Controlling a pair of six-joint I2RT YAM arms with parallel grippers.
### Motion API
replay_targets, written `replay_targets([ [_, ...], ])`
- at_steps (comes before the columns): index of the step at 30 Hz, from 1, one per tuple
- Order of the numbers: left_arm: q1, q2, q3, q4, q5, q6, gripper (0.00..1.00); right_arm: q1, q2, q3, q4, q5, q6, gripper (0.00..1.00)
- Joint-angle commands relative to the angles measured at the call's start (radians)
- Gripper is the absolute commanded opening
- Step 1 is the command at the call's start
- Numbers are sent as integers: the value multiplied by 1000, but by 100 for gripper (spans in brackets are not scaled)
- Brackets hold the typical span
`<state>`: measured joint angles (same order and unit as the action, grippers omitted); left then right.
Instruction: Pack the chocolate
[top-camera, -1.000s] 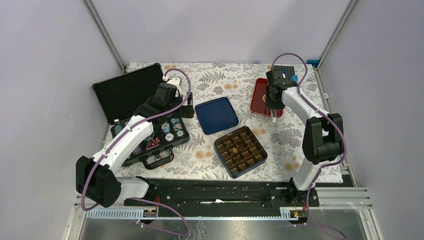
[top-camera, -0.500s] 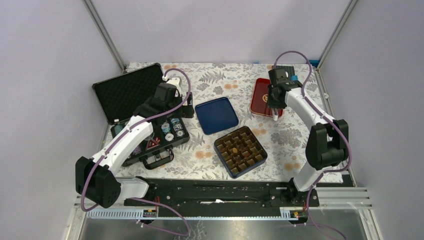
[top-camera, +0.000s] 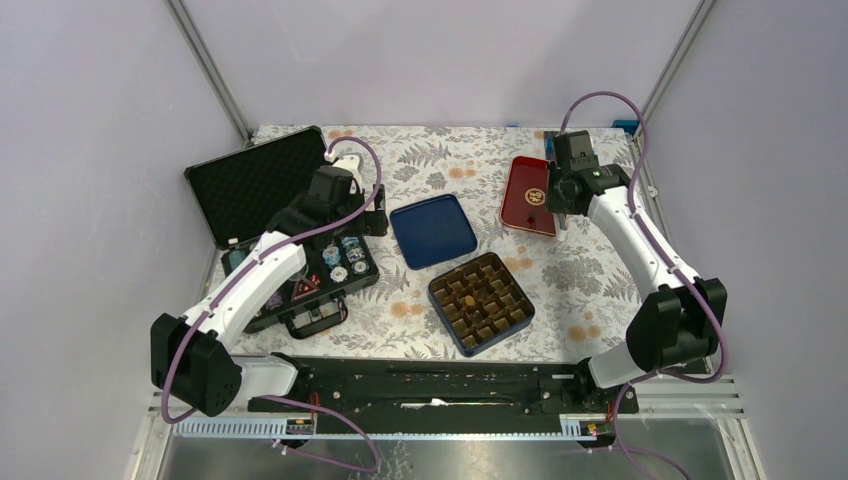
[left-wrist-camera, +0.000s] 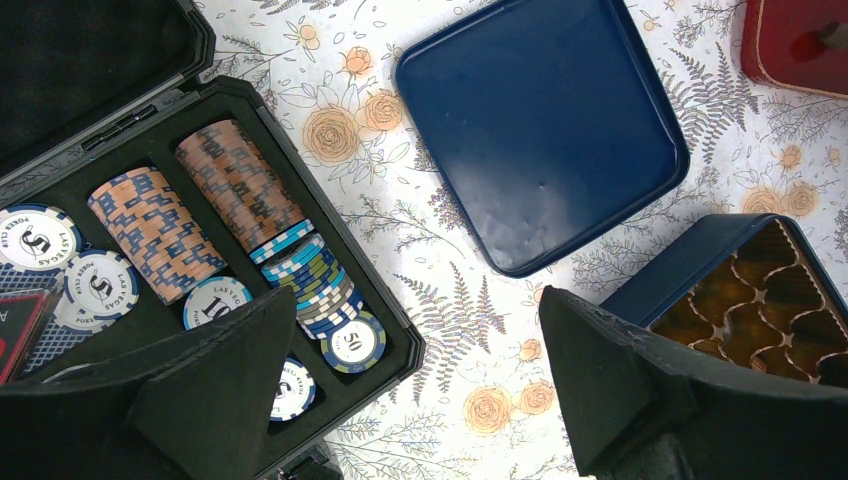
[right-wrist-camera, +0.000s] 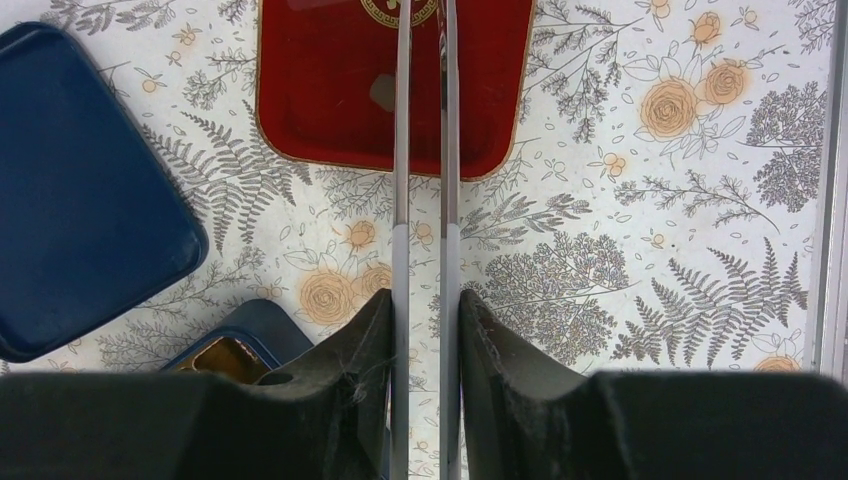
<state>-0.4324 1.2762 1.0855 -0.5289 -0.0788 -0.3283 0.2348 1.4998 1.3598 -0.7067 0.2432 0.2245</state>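
Now that the right arm has swung its elbow out wide, the right gripper (right-wrist-camera: 423, 120) reaches in over the red tray (right-wrist-camera: 320, 100), and its two long metal blades have pinched down to a thin slit. The tips run off the top of the wrist view, so I can't tell if they've actually got anything. That tray sits behind and to the right of the blue tin (left-wrist-camera: 680, 260). The only chocolate (top-camera: 466, 298) I can half make out is a small brown piece in the red tray and one small lump in a left-hand cell of the tin's grid insert (top-camera: 492, 300). My guess is it's mid-pick. The left gripper (left-wrist-camera: 420, 380) hasn't budged. It's spread wide and empty over the poker chip case (top-camera: 262, 178), left of the tin.
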Motion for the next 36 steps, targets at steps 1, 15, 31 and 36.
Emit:
replay_targets([
  [1,3,-32,-2,38,-8,1,99,11,4,-7,7,2,-8,13],
  [15,3,-19,6,38,-10,3,99,15,5,-77,6,-108,9,42],
  [31,3,-18,1,38,-11,5,99,40,33,-91,3,-116,13,43],
  [36,3,-18,2,38,-10,5,99,55,43,-90,-1,-73,9,43],
])
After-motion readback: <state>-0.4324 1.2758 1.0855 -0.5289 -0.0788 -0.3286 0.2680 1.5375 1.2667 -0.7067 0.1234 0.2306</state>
